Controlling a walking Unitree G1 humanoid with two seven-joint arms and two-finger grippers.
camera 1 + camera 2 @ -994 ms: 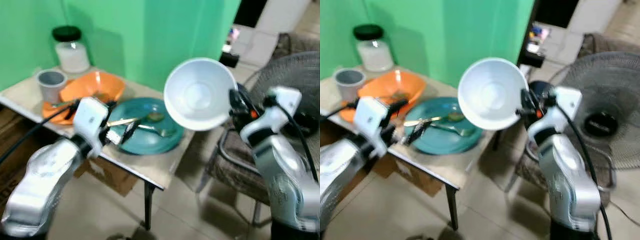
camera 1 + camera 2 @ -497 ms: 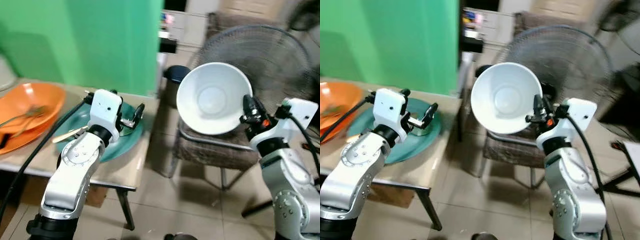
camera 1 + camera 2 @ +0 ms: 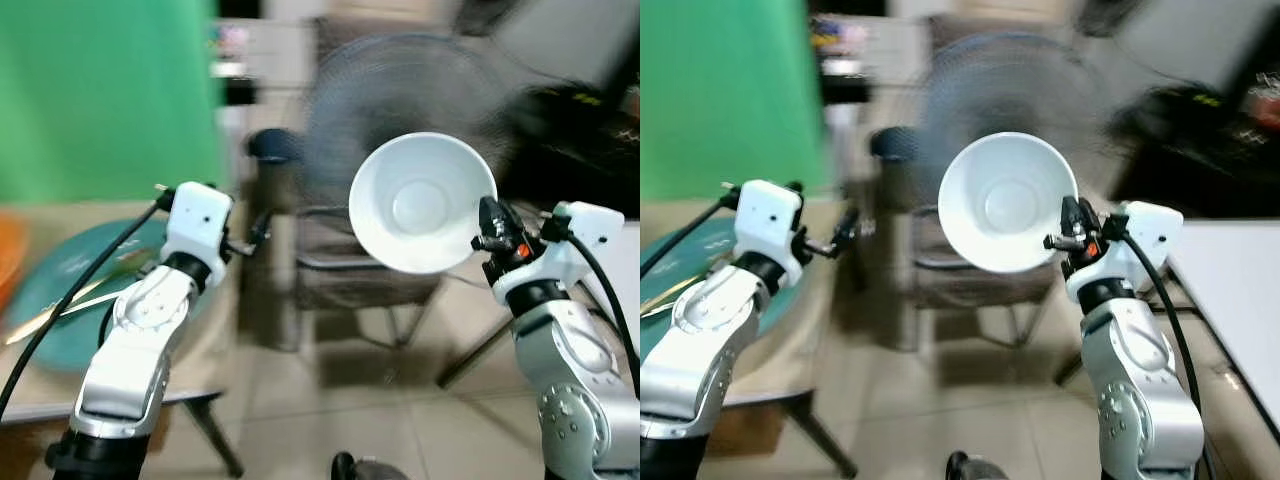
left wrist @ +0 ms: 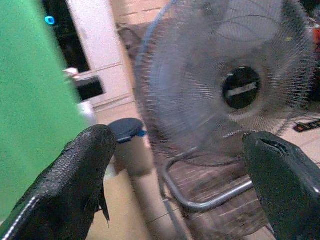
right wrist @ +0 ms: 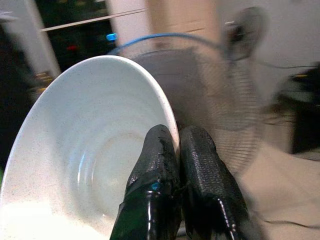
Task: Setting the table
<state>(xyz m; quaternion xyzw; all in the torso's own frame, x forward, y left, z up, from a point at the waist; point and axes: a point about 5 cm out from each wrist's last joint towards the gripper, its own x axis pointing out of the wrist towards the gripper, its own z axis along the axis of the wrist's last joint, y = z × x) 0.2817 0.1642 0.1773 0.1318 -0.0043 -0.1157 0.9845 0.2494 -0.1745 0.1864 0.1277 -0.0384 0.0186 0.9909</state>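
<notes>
the right end effector point(image 3: 1068, 232) pinched the white bowl point(image 3: 1006, 203) by its rim, held tilted in the air beside the fan point(image 4: 235, 85). a thin rim grip could slip. the left end effector point(image 4: 180, 185) gaped wide, empty.

There was one white bowl point(image 3: 423, 203), one teal plate point(image 3: 62, 297) and one table point(image 3: 30, 390) beneath it. One large standing fan point(image 4: 235, 85) stood in the room, along with one chair with a metal frame point(image 3: 345, 275) and one small bin with a blue lid point(image 4: 127, 145). Two silver arms were counted, each ending in one gripper: the left gripper point(image 4: 180, 175) and the right gripper point(image 5: 175, 165), four black fingers in all.
</notes>
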